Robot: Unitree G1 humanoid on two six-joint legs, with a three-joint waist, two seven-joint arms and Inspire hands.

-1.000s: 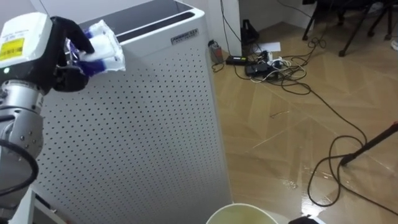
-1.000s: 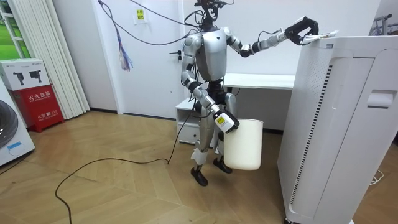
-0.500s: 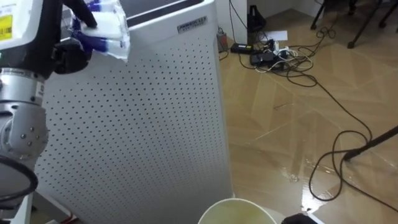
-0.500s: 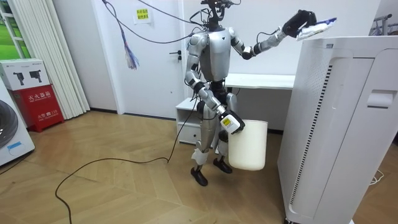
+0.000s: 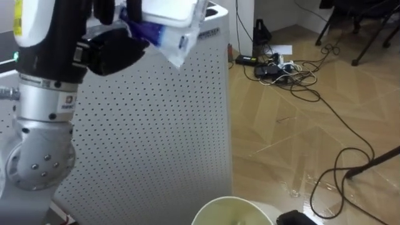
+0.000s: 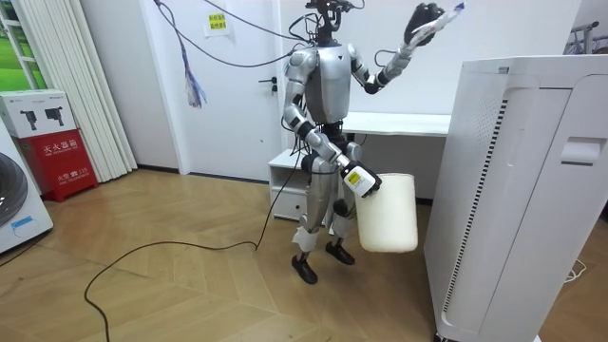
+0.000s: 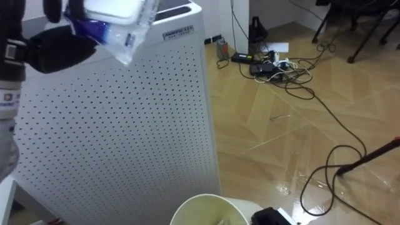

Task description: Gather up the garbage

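A tall white air purifier (image 5: 156, 125) is seen, and tangled cables (image 5: 275, 62) are spread on the wooden floor (image 5: 281, 144).

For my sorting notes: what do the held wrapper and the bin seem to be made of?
The wrapper: probably thin plastic film, as it looks crinkled, glossy and partly see-through. The bin: likely smooth matt plastic, cream, with seamless walls.
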